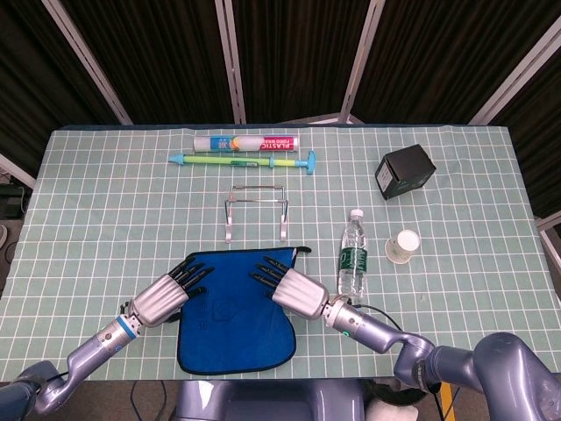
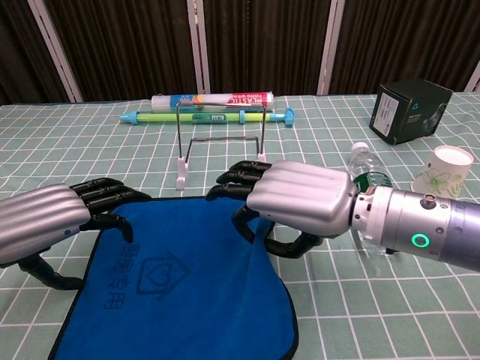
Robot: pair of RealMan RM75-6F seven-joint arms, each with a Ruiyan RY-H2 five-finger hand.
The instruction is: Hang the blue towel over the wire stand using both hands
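With the towel (image 1: pixel 232 307) flat on the table just in front of the stand (image 1: pixel 255 210), the left hand (image 1: pixel 168 295) hovers open at its far-left corner and the right hand pinches its far-right corner, so uneven pinches could let one corner slip and the lift sag.

Chest view: blue towel (image 2: pixel 180 292) near edge cut off; right hand (image 2: pixel 300 206) hides towel's far-right corner, pinching it.

We see bare checked tablecloth (image 1: pixel 114 219) left of the thin wire stand (image 1: pixel 255 209); on its right, a clear plastic water bottle (image 1: pixel 352 255) crowds the approach
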